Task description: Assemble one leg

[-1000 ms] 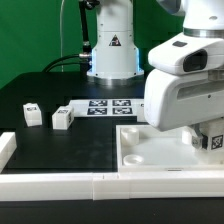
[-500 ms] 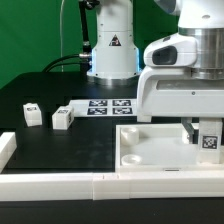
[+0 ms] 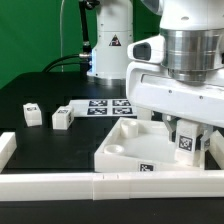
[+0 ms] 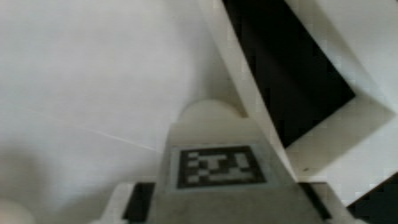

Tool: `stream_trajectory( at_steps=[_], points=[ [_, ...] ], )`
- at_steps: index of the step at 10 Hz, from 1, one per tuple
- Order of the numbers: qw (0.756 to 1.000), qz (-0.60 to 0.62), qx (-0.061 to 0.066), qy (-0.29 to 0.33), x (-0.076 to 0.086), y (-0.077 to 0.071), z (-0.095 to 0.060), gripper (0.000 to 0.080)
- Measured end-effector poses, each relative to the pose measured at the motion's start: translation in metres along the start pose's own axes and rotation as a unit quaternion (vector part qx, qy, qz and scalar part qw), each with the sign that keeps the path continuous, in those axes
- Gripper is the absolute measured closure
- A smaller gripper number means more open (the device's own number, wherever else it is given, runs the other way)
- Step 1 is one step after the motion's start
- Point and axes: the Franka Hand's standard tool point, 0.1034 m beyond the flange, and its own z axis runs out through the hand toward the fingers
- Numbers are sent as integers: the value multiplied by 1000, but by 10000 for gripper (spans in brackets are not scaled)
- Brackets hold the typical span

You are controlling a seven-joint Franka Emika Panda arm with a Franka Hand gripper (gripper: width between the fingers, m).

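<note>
My gripper (image 3: 187,150) is shut on a leg (image 3: 186,143), a small white block with a black-and-white marker. It holds the leg over the corner of the large white tray (image 3: 120,150) on the exterior view's right. In the wrist view the leg (image 4: 222,165) sits between my fingers (image 4: 139,200), and its rounded far end lies against the tray's white face (image 4: 89,80). The tray lies turned at an angle on the black table. Two more legs (image 3: 32,114) (image 3: 62,118) lie on the table at the exterior view's left.
The marker board (image 3: 108,106) lies behind the tray, in front of the arm's base (image 3: 112,50). A white rail (image 3: 100,186) runs along the front edge, with a white block (image 3: 6,148) at the exterior view's left. Black table (image 4: 294,50) shows past the tray's rim.
The arm has moved toward the exterior view's left with the leg in its grip. The tray has shifted left and turned, so one corner now points forward.
</note>
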Motion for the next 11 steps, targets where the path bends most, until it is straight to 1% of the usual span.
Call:
stream_trajectory(
  at_steps=[1,2,4,5,7,11],
  points=[
    [1000,5,-2,1,1,1,0,448],
    [1000,3,-2,0,0,1,1,448],
    [1000,3,-2,0,0,1,1,181],
    [1000,3,-2,0,0,1,1,181],
    [1000,3,-2,0,0,1,1,151],
    [1000,3,-2,0,0,1,1,150]
  ],
)
